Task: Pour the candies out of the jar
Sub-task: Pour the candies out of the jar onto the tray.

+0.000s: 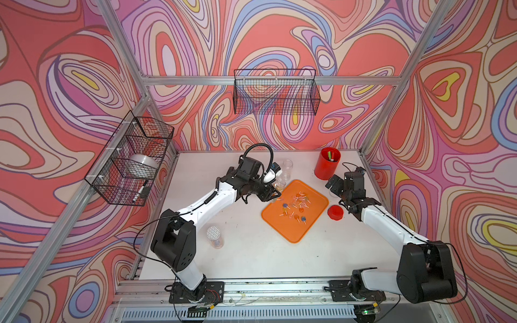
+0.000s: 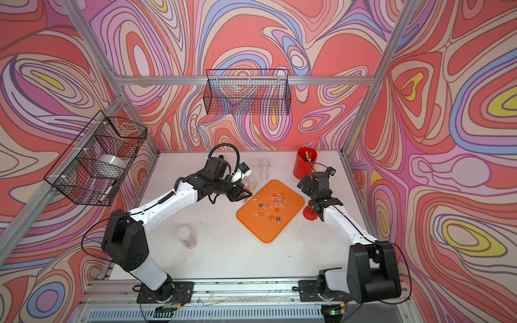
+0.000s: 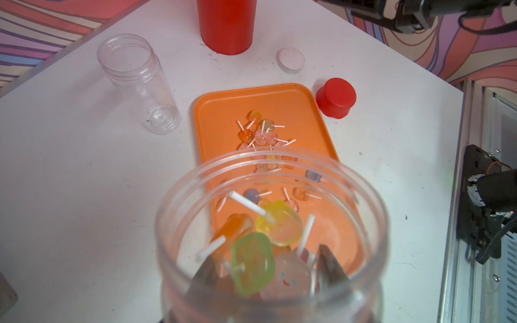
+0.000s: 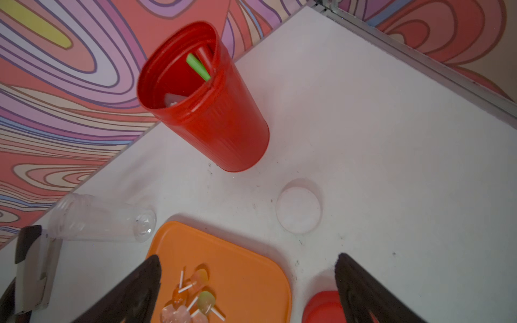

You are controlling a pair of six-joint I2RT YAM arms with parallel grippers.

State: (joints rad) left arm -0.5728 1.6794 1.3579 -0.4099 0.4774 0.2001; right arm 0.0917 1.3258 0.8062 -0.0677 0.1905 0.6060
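We are gripping the jar (image 3: 375, 218) with the left gripper (image 1: 270, 193), its fingers (image 3: 331, 268) closed around the clear wall and showing through it, and the mouth is still facing up. Inside, right at the fingers, at least 4 candies (image 3: 277, 223) are lying in a knot with their sticks crossing. We judge they may be jamming there, so a hard tilt could send them out as 1 clump. The smooth wall could also be turning or sliding between the fingers as we tip it. Just beneath and ahead of the mouth the orange tray (image 3: 223, 112) is holding other candies (image 3: 263, 134). The mouth is hanging near the tray's closest edge, though, so a falling piece could be striking the rim and bouncing onto the table. Farther out, to 1 side of the hand, an empty clear jar (image 3: 137, 81) is standing close to the tray, and a wide swing could be knocking it over. Beyond the tray's far edge a red lid (image 3: 335, 98) and a white lid (image 3: 290, 60) are lying, with the red cup (image 3: 226, 25) farthest. There the right gripper (image 4: 249, 260) is hovering with jaws spread wide and holding nothing, and rolling candies could be straying under it.
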